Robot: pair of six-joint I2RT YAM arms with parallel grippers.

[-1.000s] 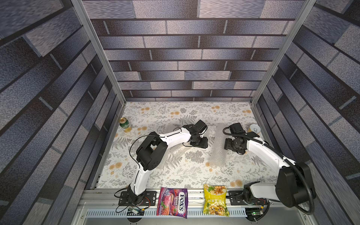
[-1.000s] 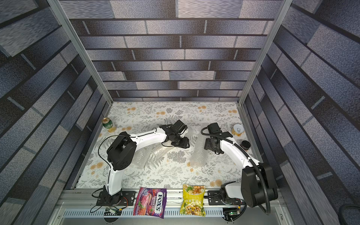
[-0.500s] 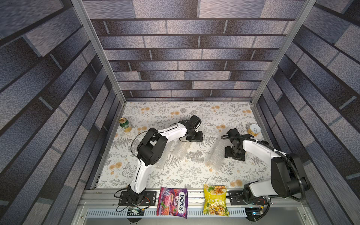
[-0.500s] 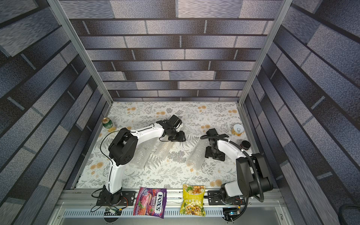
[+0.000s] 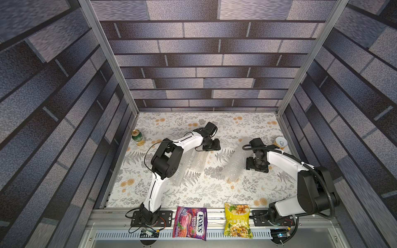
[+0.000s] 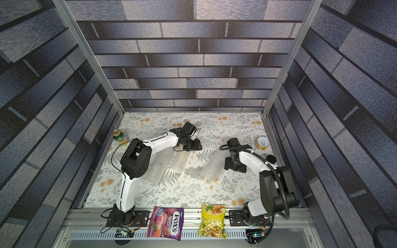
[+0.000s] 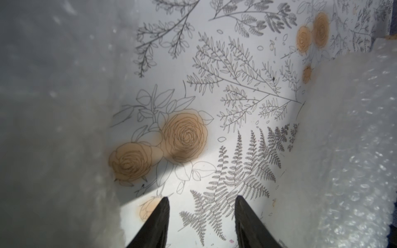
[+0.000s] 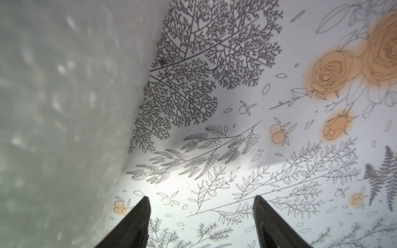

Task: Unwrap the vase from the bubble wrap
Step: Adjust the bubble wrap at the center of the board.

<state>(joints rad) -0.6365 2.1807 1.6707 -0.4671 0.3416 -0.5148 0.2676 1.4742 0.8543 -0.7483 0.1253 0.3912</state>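
While both pairs of jaws stand parted and empty, note that one bubble wrap roll point(image 5: 233, 165) lies just beside the right gripper point(image 8: 202, 197), toward the table's point(image 5: 214, 193) centre, long axis running far edge to near edge; the left gripper point(image 7: 202, 198) has wrap on either side.

Both top views look steeply down from high above the front edge (nearly one picture twice), taking in the whole table point(image 5: 214, 193). Each wrist camera hangs close over that table, facing its print beside bubble wrap point(image 7: 354, 150).
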